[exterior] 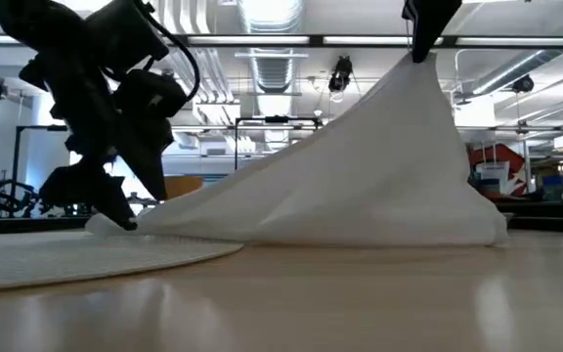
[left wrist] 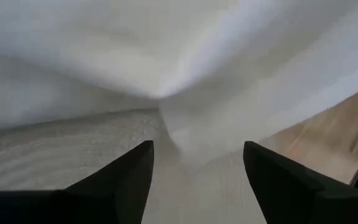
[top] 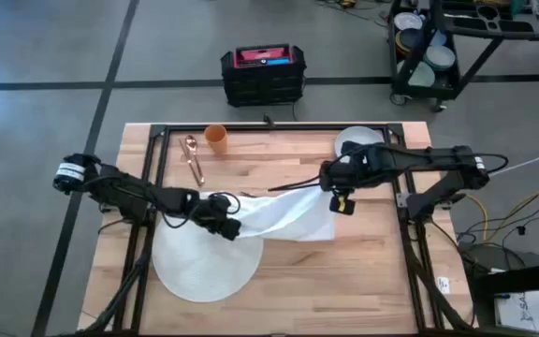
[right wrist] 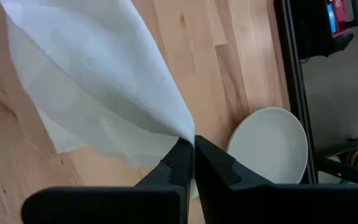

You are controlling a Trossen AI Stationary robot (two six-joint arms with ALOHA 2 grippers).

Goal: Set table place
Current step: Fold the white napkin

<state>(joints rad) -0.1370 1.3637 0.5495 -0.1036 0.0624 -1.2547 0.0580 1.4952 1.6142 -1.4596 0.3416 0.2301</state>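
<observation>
The left gripper shows its two dark fingers spread apart, nothing between them. Just beyond the fingers lies the round white mat (its ribbed rings are visible). A white cloth rises above the mat, folds bunching ahead. Bare wooden table lies beside the cloth.

The left gripper reaches low toward four o'clock, fingers apart; the right gripper hangs raised, pinched closed.
</observation>
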